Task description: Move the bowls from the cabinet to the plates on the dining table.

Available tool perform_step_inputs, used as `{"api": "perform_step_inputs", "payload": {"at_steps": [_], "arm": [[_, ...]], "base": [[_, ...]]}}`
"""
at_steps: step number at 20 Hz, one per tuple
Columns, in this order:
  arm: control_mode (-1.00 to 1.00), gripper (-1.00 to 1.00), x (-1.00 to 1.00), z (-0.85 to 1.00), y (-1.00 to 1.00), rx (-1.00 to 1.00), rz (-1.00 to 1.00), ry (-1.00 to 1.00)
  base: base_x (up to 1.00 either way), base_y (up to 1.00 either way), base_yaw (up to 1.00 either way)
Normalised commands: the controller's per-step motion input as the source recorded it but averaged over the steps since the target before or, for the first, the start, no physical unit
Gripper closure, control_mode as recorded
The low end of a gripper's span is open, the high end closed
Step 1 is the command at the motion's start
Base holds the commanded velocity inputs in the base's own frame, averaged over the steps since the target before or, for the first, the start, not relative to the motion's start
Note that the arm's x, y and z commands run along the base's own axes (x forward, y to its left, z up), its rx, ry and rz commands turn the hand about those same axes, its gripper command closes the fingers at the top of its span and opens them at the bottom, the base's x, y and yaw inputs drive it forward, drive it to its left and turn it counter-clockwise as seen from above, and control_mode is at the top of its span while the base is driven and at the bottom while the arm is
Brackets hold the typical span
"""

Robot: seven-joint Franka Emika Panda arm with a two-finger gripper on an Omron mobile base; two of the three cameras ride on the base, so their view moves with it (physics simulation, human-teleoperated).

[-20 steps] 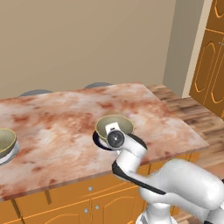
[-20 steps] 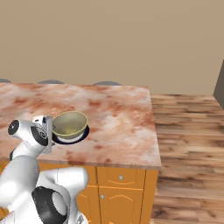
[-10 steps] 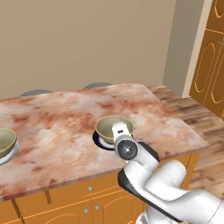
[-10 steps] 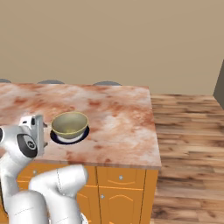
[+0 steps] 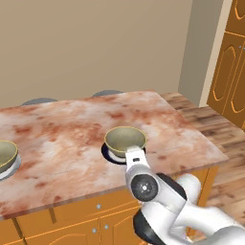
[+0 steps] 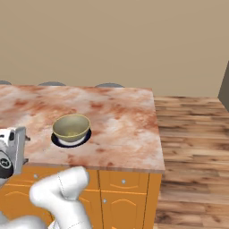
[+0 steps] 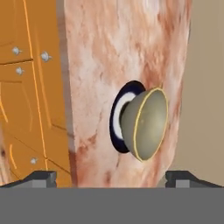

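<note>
One olive-grey bowl (image 5: 125,139) (image 6: 71,126) (image 7: 146,124) stands upright on the dark plate (image 5: 111,155) (image 6: 58,141) (image 7: 117,120) near the front of the dining table (image 5: 72,124) (image 6: 120,112). A second bowl (image 5: 5,155) rests on the pale plate (image 5: 10,170) at the table's left edge. My gripper (image 7: 111,178) is open and holds nothing. It hangs just off the table's front edge, looking at the nearer bowl from a short way back. The hand (image 5: 136,165) (image 6: 12,150) sits in front of that bowl.
Orange drawer fronts (image 7: 26,78) form the table's base below the hand. Grey stool tops (image 5: 107,93) (image 6: 109,85) stand behind the table. Orange arched-panel doors (image 5: 234,72) rise at the far right; I cannot tell if they are the cabinet. Wooden floor (image 6: 192,147) lies to the right.
The hand has drawn back from the bowl on the dark plate and sunk toward the table's front edge. The bowl stays put. The fingers remain wide apart.
</note>
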Motion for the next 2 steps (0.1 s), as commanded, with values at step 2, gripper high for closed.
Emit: {"api": "perform_step_inputs", "payload": {"at_steps": [2], "arm": [[-1.00, -1.00, -0.07, 0.61, -0.04, 0.37, -0.24, 0.00]], "base": [[0.00, 0.00, 0.00]]}}
